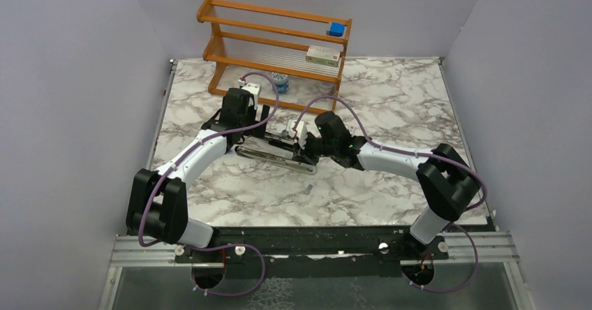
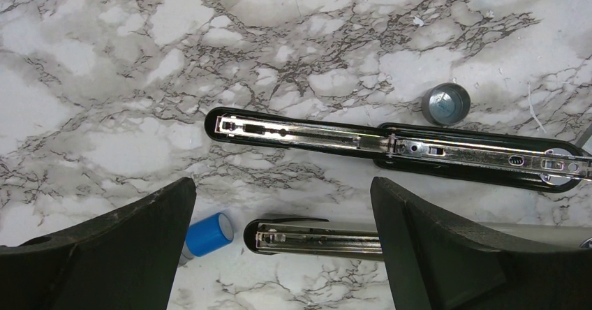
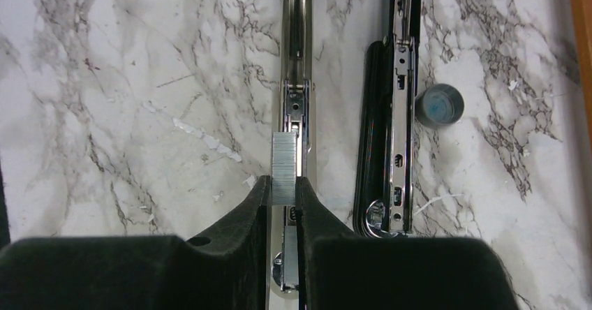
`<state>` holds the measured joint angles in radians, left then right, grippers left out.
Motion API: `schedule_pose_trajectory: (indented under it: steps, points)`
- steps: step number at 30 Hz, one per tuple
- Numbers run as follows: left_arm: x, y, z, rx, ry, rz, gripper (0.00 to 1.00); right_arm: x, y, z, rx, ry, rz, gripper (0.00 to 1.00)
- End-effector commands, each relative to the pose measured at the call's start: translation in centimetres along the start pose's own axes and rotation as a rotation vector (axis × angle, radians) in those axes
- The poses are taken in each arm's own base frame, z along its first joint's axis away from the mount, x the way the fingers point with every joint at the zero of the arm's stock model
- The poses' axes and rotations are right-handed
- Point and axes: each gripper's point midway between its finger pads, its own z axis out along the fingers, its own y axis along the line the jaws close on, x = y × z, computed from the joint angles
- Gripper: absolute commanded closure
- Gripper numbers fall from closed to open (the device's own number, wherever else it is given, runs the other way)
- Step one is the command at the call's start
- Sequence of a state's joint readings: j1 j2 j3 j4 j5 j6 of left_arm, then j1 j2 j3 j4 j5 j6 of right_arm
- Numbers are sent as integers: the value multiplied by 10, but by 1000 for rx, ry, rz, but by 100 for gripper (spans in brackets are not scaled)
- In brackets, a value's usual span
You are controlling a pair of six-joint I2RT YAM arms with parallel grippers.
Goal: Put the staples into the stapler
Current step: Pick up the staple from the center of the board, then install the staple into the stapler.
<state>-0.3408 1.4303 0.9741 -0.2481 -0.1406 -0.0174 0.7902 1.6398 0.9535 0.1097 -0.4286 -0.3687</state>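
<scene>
- Right gripper [image 3: 283,188] sat closest in its wrist cam, jaws pinched on the staples [image 3: 284,165]: one short silvery strip, held by its near end, the rest poking fwd.
- Strip hung just over the stapler [image 1: 274,154], which lay opened on the marble table [image 1: 419,100]. Silver channel bar [image 3: 296,58] was directly under it, w/ the black bar [image 3: 380,149] alongside but apart.
- Strip ran parallel w/ the channel but looked shifted a bit to one side, its edge overhanging the rail. Whether it touched metal yet, couldn't tell.
- Left gripper [image 2: 283,184] hovered over the stapler's other end, fingers spread wide, holding nothing.
- Step in hand, I'd say, was seating the strip. To do it well: nudge sideways till centred, keep it level, lower straight, and let go only once it sits in the channel. A skewed drop would prob. jam or snap the strip.
- Left gripper could pin the bar so it doesn't skid.
- Grey cap [image 3: 439,105] lay near the black bar, not in the way.
</scene>
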Motion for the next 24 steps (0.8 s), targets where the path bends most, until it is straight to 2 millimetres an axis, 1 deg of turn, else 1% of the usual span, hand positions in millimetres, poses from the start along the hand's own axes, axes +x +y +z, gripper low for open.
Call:
schedule_pose_trajectory:
  steps: [1, 10, 20, 24]
  points:
    - [-9, 0, 2, -8, -23, 9, 1, 17, -6, 10, 0, 89, 20, 99]
    - [-9, 1, 2, -14, -23, 10, 1, 23, -13, 16, 16, 121, 24, 99]
    - [-8, 1, 3, -13, -19, 11, 1, 31, -13, 18, 7, 162, 18, 99]
    - [-8, 1, 2, -12, -19, 12, 1, 32, -12, 19, 0, 161, 17, 99]
